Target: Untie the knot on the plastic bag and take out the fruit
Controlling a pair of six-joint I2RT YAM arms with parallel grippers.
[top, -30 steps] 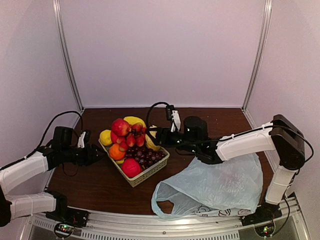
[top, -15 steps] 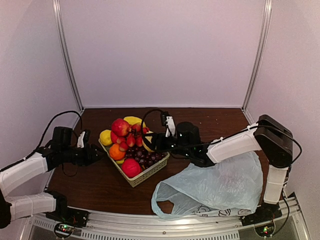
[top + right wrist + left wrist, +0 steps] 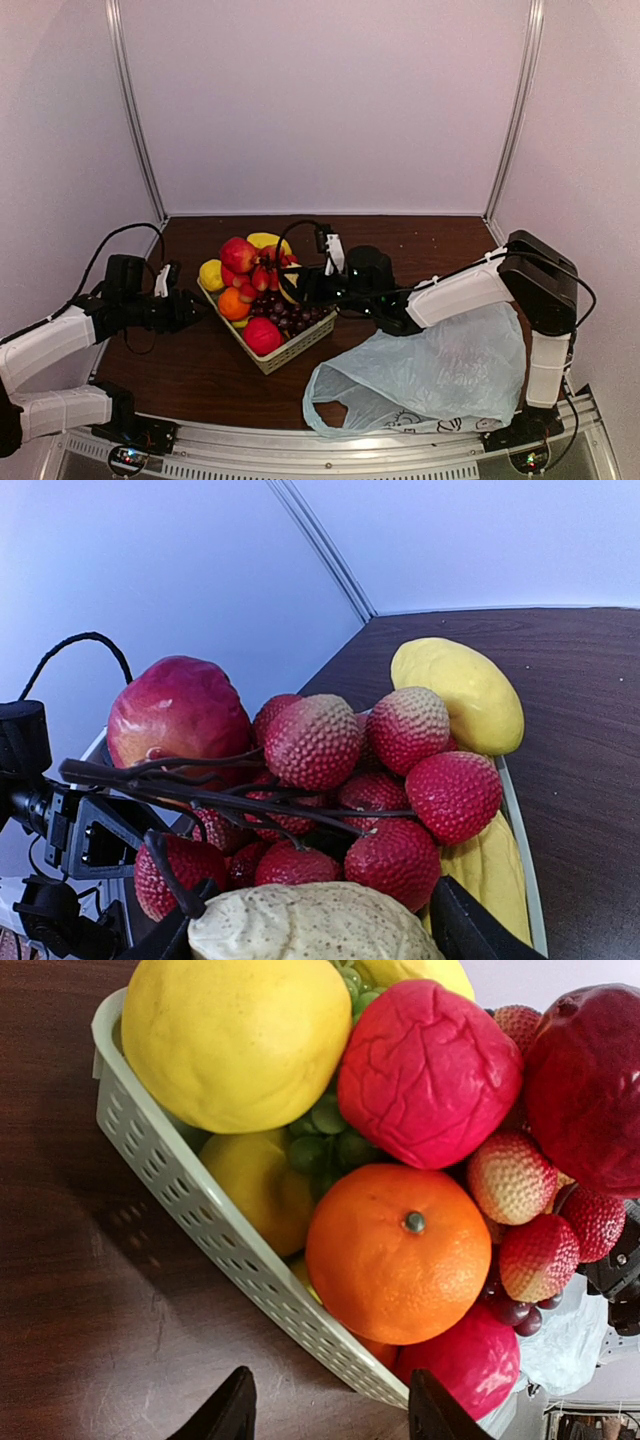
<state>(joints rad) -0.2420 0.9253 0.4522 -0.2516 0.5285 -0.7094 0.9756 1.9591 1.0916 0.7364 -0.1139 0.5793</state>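
Note:
The pale blue plastic bag (image 3: pixel 440 375) lies flat at the near right with its mouth open and a handle loop (image 3: pixel 335 395) loose; no knot shows. Fruit is piled in a pale basket (image 3: pixel 290 352): a yellow lemon-like piece (image 3: pixel 211 274), an orange (image 3: pixel 233 303), red pieces, dark grapes. My right gripper (image 3: pixel 300 285) hangs over the basket's right side. In the right wrist view it (image 3: pixel 315 930) is shut on a pale speckled lumpy fruit (image 3: pixel 310 920), just beside a cluster of red lychees (image 3: pixel 380 780). My left gripper (image 3: pixel 195 308) is open and empty beside the basket's left wall (image 3: pixel 200 1210).
A curved yellow fruit (image 3: pixel 460 692) and a banana (image 3: pixel 490 875) lie at the basket's far and right sides. The white booth walls and metal posts (image 3: pixel 135 120) close in the brown table. A metal rail (image 3: pixel 330 445) runs along the near edge.
My right arm has moved left, carrying the pale fruit a little way over the basket's right side. The left arm and the bag have not moved.

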